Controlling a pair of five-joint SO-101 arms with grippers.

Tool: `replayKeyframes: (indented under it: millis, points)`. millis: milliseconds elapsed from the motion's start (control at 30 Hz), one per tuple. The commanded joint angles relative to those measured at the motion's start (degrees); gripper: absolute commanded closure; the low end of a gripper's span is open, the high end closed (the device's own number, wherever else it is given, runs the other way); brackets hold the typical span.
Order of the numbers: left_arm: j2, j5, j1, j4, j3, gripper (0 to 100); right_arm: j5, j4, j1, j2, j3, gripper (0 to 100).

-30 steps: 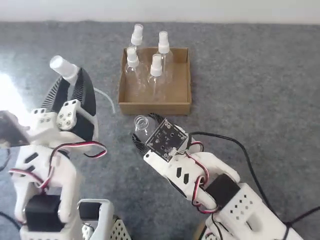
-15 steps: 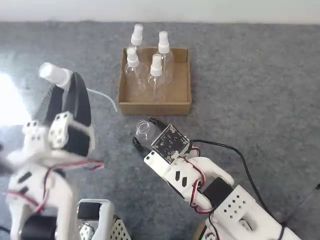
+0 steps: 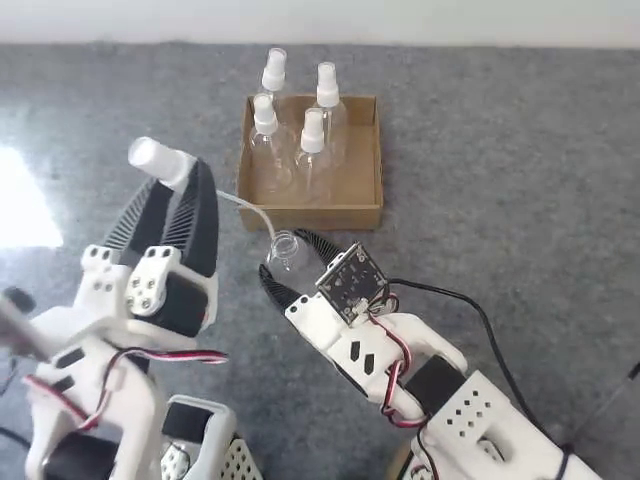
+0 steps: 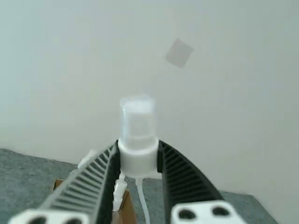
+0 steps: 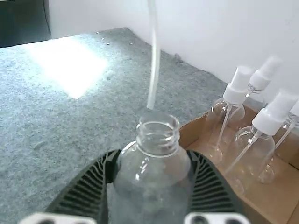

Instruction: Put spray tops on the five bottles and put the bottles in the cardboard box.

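My right gripper (image 3: 282, 265) is shut on a clear open-necked bottle (image 3: 288, 249), held upright just in front of the cardboard box (image 3: 364, 166); the same bottle (image 5: 152, 161) sits between the black fingers (image 5: 86, 191) in the right wrist view. My left gripper (image 3: 178, 190) is shut on a white spray top (image 3: 157, 158), seen close up as the spray top (image 4: 137, 135). Its dip tube (image 3: 252, 214) slants down toward the bottle's neck, and the tube's end (image 5: 152, 70) hangs just above the open mouth. Several capped bottles (image 3: 312, 148) stand in the box.
Grey carpet (image 3: 500, 170) covers the table on all sides of the box. One capped bottle (image 3: 273, 72) shows at the box's far left corner. A black cable (image 3: 470, 300) trails from the right arm. A bright patch of light (image 3: 20, 210) lies at the left.
The left arm has swung right with the spray top, bringing the tube's end over the bottle's neck. The right gripper holds the bottle in nearly the same spot.
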Motion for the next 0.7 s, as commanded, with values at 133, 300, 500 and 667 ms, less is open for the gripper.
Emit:
replayKeyframes:
  millis: [133,300,500,667]
  points:
    - [-0.3,-1.9,3.6,-6.4,4.7,99,-0.6,-1.5,0.3,-2.0,-0.7,92.3]
    - [-0.3,-2.0,4.0,-5.2,5.0,99,-0.6,-1.5,0.6,-2.2,-0.7,92.3]
    - [-0.1,-4.0,4.1,-4.1,5.6,99,-0.6,-1.2,0.6,-2.4,-0.7,92.3]
    - [-0.2,-4.5,4.1,-6.0,9.1,99,-0.6,-1.1,0.6,-2.4,-0.7,92.3]
